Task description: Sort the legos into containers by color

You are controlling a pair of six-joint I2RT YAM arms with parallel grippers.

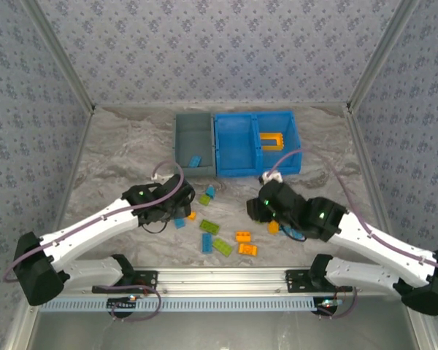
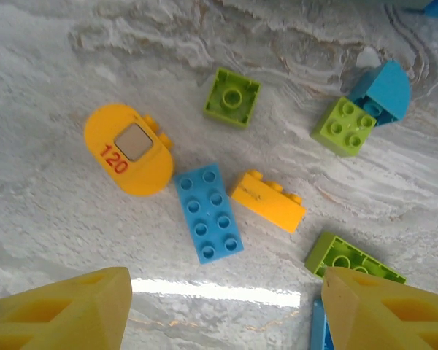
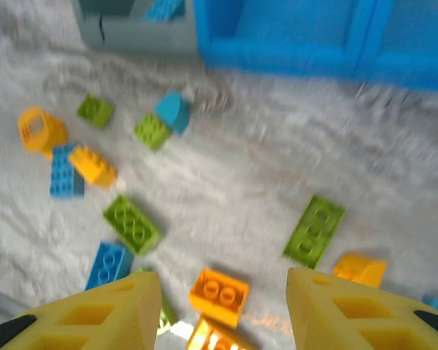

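Observation:
Blue, lime green and orange legos lie scattered on the marble table between the two arms. My left gripper [image 2: 226, 310] is open above bare table, just short of a blue eight-stud brick [image 2: 208, 211] and an orange brick [image 2: 268, 201]. An orange rounded piece marked 120 [image 2: 129, 149] lies to their left. My right gripper [image 3: 223, 313] hangs open above an orange brick [image 3: 219, 295], gripping nothing. The grey-blue bin [image 1: 193, 142] holds a blue brick [image 1: 196, 161]. The bright blue bin [image 1: 237, 146] has the orange frame piece [image 1: 272, 139] in its right compartment.
Green bricks [image 3: 314, 227] [image 3: 132, 224] and a blue brick [image 3: 108, 265] lie around the right gripper. Two green bricks [image 2: 232, 96] [image 2: 343, 126] and a blue rounded piece [image 2: 385, 89] sit beyond the left gripper. Patterned walls close in the table on three sides.

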